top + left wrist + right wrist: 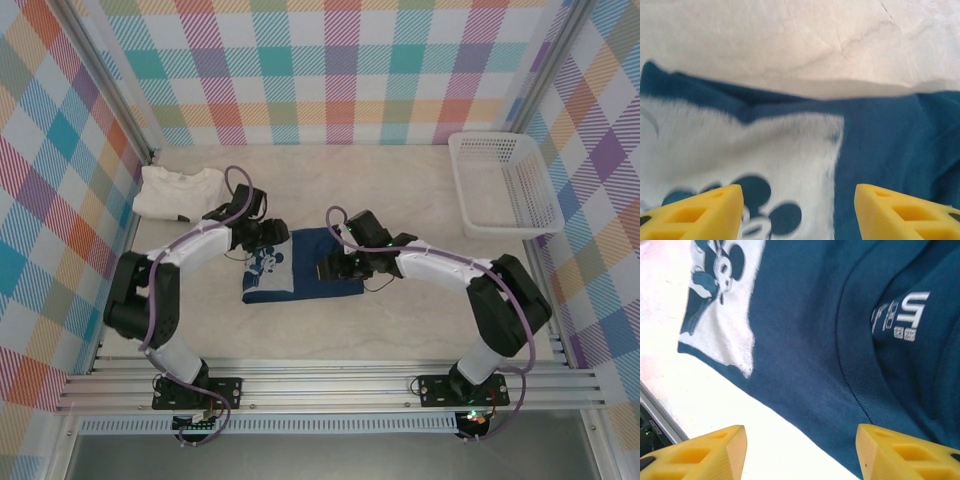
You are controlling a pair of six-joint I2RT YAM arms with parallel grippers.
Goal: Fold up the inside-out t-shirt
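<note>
The top camera looks down on the table (400,200); both wrist cameras look closely at the t-shirt (800,340).

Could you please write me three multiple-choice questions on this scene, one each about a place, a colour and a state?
1. Where on the table is the basket? A near left; B far right; C centre.
2. What colour is the other shirt, at the far left? A red; B black; C cream.
3. How does the navy t-shirt lie? A folded into a compact rectangle; B spread out full, sleeves wide; C bundled in the basket.
Answers: 1 B, it stands by the right wall. 2 C, its cloth is pale cream. 3 A, it forms a small rectangle mid-table.
</note>
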